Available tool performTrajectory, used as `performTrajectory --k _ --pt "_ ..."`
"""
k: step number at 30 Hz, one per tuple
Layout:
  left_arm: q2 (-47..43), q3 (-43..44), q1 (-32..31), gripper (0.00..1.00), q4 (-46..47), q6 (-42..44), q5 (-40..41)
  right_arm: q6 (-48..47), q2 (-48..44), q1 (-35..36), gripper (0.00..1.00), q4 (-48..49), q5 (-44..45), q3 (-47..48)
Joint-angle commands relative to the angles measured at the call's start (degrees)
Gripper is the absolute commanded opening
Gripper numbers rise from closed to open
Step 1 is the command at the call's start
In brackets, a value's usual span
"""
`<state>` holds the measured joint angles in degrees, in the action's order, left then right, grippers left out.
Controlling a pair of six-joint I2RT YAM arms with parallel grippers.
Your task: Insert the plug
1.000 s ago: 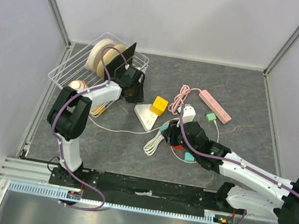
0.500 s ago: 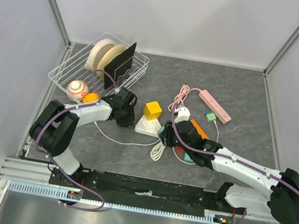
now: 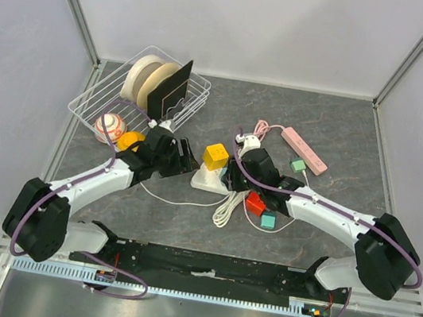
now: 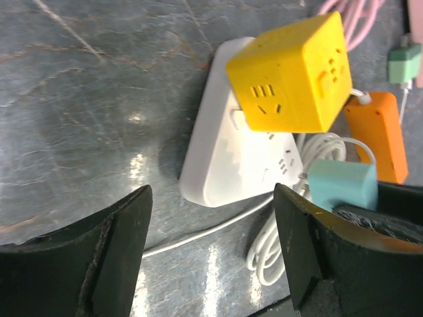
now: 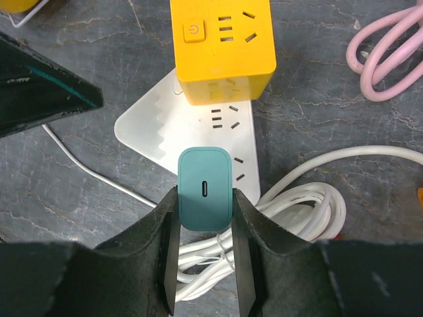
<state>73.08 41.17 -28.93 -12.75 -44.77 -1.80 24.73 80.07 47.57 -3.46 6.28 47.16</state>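
**A:** What have the right fingers got?

**B:** They are pinching the teal plug, one finger flat on each side. Its end with the small slot faces the wrist camera.

**A:** And where is the plug?

**B:** At the corner of the white power strip, over the edge nearest the right wrist camera and just beside a set of socket holes. I cannot tell whether its prongs are in a socket. The coiled white cable lies right beneath and beside it.

**A:** The left fingers?

**B:** Spread wide, with nothing between them. They hover low over the bench, close to the strip's opposite side.

**A:** What else is on the strip?

**B:** A yellow cube socket sits on its far end, with its power button and holes showing.

**A:** Further out?

**B:** An orange block lies beyond the plug in the left wrist view. In the top view, a red block and a small green block sit by the right arm. A pink power strip lies farther back, with its pink cable looped near the cube. At the back left is a wire basket holding upright discs and a dark panel, with a patterned ball and an orange ball at its near end.
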Motion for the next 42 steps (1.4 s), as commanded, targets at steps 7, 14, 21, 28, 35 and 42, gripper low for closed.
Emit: performTrajectory --k 7,14,21,28,35,42 --pt "5.3 -2.4 0.3 0.75 12.3 -1.9 -11.1 -5.1 3.6 -2.8 0.0 3.0 -8.1 2.0" --pt "8.9 -2.3 0.2 0.74 12.5 -1.5 -12.0 -5.6 4.9 -3.7 0.0 7.5 -9.5 0.3" --pt "11.1 -3.1 0.2 0.71 12.6 -1.5 -12.0 -5.3 3.9 -3.9 0.0 8.5 -9.4 -1.2" --pt "13.3 -2.7 -0.1 0.67 12.6 -1.4 -12.7 -4.9 2.5 -4.1 0.0 9.7 -8.5 -4.9" --pt "14.6 -2.7 -0.2 0.6 12.0 -2.0 -12.3 -4.9 1.8 -4.2 0.0 11.7 -7.4 -7.4" --pt "14.1 -2.6 -0.2 0.55 11.3 -3.1 -12.3 -5.4 3.0 -4.2 0.0 12.0 -10.3 -7.6"
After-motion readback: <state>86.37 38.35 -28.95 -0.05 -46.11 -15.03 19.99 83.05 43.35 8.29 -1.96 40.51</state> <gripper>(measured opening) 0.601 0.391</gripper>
